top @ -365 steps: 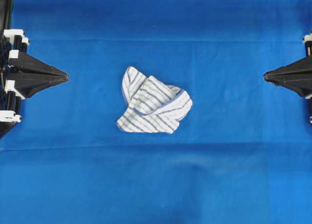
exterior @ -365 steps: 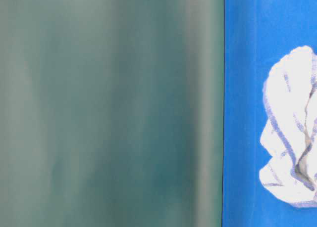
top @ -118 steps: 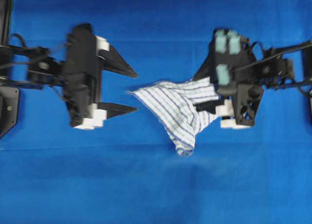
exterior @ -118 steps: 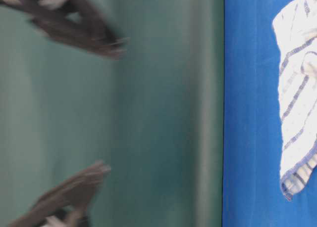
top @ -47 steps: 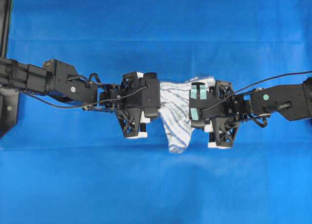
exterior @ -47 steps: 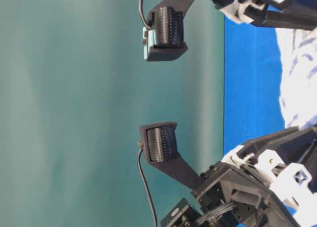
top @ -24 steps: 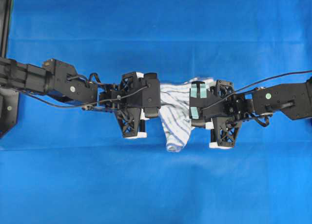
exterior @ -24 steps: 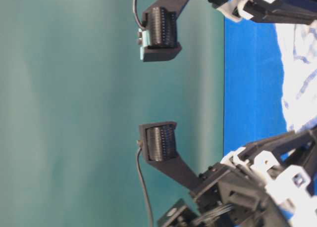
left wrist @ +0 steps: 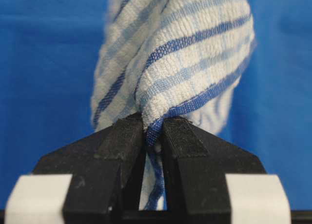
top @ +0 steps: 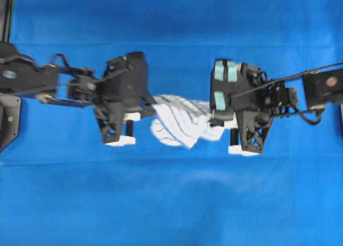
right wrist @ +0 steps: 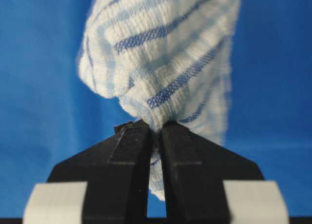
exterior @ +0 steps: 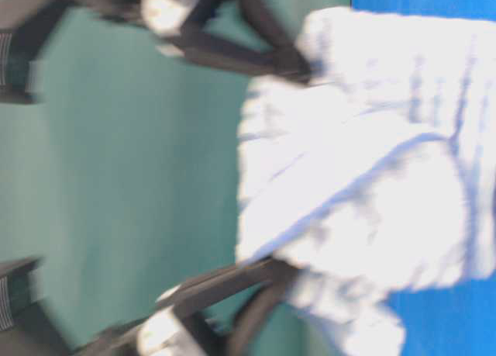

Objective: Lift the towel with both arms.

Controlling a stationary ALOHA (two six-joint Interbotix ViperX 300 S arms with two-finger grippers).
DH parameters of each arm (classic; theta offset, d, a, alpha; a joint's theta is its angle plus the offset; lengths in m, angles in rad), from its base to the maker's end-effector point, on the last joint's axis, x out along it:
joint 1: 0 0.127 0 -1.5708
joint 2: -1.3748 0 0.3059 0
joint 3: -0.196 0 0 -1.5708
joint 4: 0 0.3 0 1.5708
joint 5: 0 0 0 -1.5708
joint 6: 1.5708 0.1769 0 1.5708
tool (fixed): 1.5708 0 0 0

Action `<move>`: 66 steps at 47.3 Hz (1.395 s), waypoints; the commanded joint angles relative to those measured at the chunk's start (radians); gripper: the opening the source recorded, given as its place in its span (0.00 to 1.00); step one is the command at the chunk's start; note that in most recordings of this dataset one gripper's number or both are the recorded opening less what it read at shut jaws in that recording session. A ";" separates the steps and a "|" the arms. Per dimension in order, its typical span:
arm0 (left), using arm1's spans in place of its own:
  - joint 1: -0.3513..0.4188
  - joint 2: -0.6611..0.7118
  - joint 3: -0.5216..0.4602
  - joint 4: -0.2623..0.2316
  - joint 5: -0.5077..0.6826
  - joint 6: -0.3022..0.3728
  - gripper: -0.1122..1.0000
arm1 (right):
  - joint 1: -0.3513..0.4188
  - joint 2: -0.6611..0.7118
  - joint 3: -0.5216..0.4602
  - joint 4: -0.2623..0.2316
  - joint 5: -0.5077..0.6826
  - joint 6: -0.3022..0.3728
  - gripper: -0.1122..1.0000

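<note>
above blue tablecloth point(top: 171, 203), towel point(top: 177, 125) pinched by left hand point(left wrist: 153, 131), right hand point(right wrist: 155, 129)

The setting is a robotics lab test bench. A plain blue tablecloth point(top: 171, 203) covers the table, two black cabled robot arms point(top: 64, 85) face each other, and a flat green backdrop point(exterior: 116, 178) stands behind.

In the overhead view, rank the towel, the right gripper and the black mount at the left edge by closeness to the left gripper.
1. The towel: pinched in the left gripper, hanging just right of it.
2. The right gripper: across the towel, holding its other end.
3. The black mount: farthest, at the left edge on the blue tablecloth.
</note>
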 commanded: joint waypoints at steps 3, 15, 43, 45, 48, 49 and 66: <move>-0.003 -0.118 -0.054 -0.003 0.094 -0.015 0.15 | -0.003 -0.048 -0.121 -0.018 0.101 -0.002 0.17; -0.006 -0.256 -0.164 -0.003 0.249 -0.020 0.15 | -0.003 -0.083 -0.324 -0.075 0.262 -0.002 0.17; 0.008 -0.307 -0.394 0.002 0.390 -0.009 0.15 | -0.003 -0.095 -0.580 -0.107 0.385 -0.011 0.17; 0.008 -0.307 -0.393 0.003 0.391 -0.009 0.15 | -0.003 -0.094 -0.581 -0.107 0.385 -0.011 0.17; 0.008 -0.305 -0.393 0.002 0.391 -0.008 0.15 | -0.003 -0.092 -0.581 -0.106 0.385 -0.012 0.17; 0.008 -0.305 -0.393 0.003 0.391 -0.008 0.15 | -0.003 -0.092 -0.581 -0.107 0.383 -0.014 0.17; 0.029 -0.299 -0.374 0.003 0.385 0.002 0.26 | -0.014 -0.084 -0.583 -0.130 0.354 -0.041 0.17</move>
